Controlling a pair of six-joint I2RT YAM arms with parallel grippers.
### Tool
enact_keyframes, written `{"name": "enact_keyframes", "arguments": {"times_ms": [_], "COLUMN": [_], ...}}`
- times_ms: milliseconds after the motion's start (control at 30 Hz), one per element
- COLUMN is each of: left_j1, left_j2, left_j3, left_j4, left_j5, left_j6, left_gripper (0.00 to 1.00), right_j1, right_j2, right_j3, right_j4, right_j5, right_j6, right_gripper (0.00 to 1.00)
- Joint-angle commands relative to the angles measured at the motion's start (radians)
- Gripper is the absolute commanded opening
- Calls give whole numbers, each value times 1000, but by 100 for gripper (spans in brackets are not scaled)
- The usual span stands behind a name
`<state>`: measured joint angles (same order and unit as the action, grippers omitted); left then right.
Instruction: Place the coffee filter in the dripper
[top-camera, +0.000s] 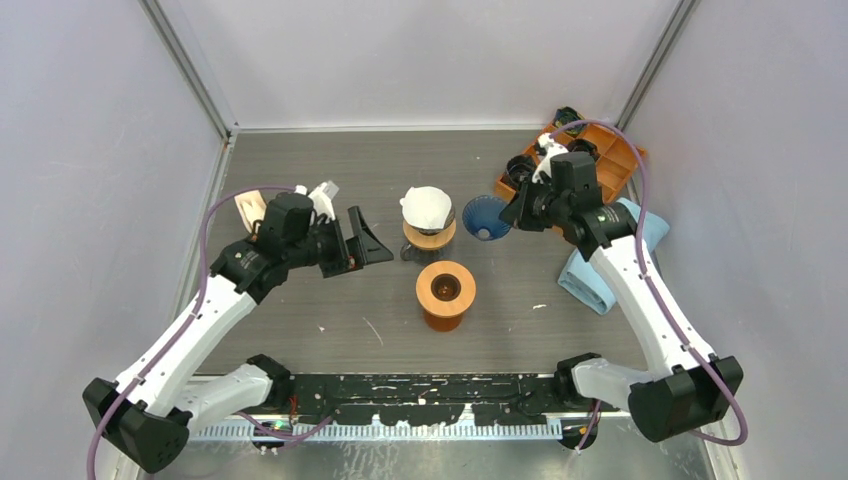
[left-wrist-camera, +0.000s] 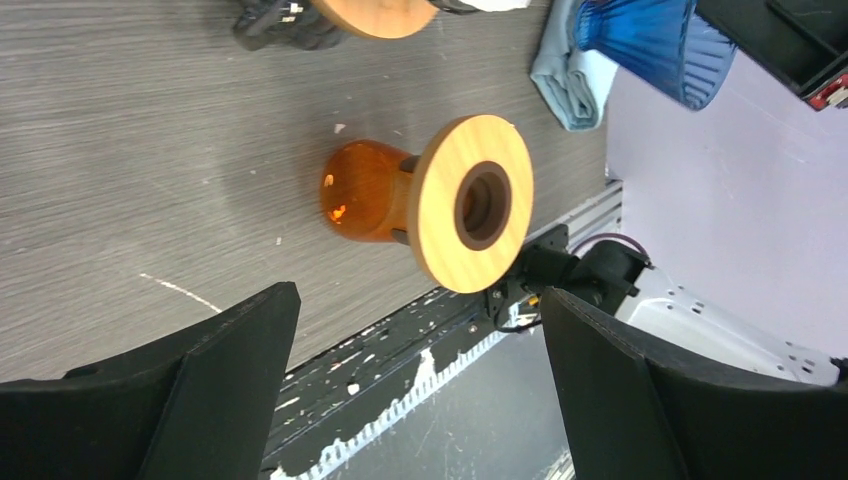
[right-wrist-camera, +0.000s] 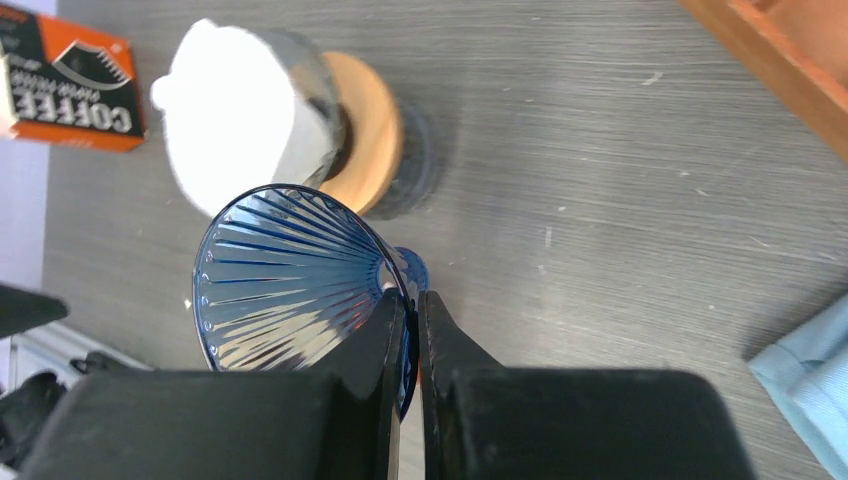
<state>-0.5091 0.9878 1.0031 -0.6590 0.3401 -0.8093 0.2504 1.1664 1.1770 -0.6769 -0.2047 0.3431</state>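
Note:
A white paper coffee filter sits open in a clear dripper on a wooden collar at the table's middle; it also shows in the right wrist view. My right gripper is shut on the rim of a blue ribbed glass dripper, held tilted just right of the filter; the pinch is clear in the right wrist view, with the blue dripper to the jaws' left. My left gripper is open and empty, left of the filter.
An orange glass vessel with a wooden ring top stands in front of the filter, also in the left wrist view. An orange tray is at the back right, a blue cloth beneath the right arm. A coffee box lies at the left.

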Motion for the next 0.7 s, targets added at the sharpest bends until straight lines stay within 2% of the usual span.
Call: {"name": "enact_keyframes", "arguments": {"times_ms": [0, 300, 667], "left_j1": [-49, -130, -166], "left_j2": [9, 43, 58], "left_j3": [57, 66, 52], "left_j4": [100, 159, 233], "left_j5": [12, -12, -22], "left_j6": [-54, -105, -167], "left_gripper": [93, 91, 89], "right_j1": [79, 213, 335], "right_j2": [-59, -81, -79], "right_j3": [78, 75, -32], "right_j4": [-49, -62, 21], "right_j5": [-37, -71, -52], "right_j6": [-1, 15, 56], "right_gripper": [1, 1, 1]}}
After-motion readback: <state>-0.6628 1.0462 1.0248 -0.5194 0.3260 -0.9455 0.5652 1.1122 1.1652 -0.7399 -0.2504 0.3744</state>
